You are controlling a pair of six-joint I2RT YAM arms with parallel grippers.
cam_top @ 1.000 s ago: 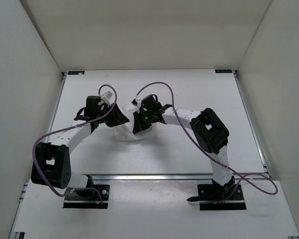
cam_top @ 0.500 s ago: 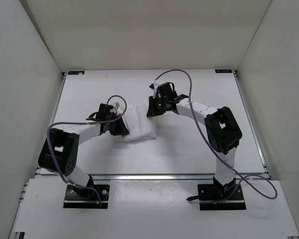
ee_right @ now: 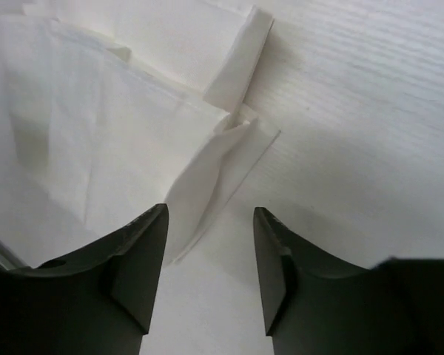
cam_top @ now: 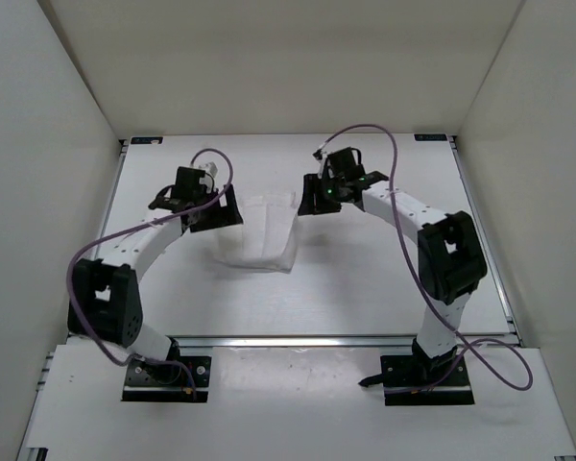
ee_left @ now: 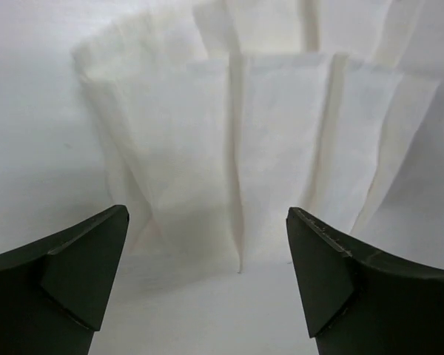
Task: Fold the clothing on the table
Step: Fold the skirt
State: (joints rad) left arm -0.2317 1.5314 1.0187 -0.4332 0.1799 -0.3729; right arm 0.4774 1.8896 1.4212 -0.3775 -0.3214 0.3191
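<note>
**Top external view.** The pleated white skirt (cam_top: 259, 232) is lying near the middle of the bench (cam_top: 384, 279) as a compact, layered trapezoid, its edges roughly squared. The left pincer (cam_top: 214, 211) is hovering just beside its left edge and the right pincer (cam_top: 313, 199) just beside its far right corner. Neither is carrying cloth. Judged from this shape, at least one fold is already in place. What is remaining looks like tidying, and perhaps one more fold.

**Left wrist view.** The left pincer (ee_left: 207, 237) is standing spread wide with nothing between its jaws, and it is looking down on the skirt's (ee_left: 281, 133) stacked pleats. The layers are lying flat, with an upper layer stopping short of the one beneath.

**Right wrist view.** The right pincer (ee_right: 211, 216) is standing partly spread and pinching nothing. A loose, curled flap at the skirt's (ee_right: 96, 133) corner is showing in the gap, lying against the bare bench (ee_right: 355, 111). That corner is looking unfinished.

**Markings.** No brand, label or legible writing is showing in any view.
</note>
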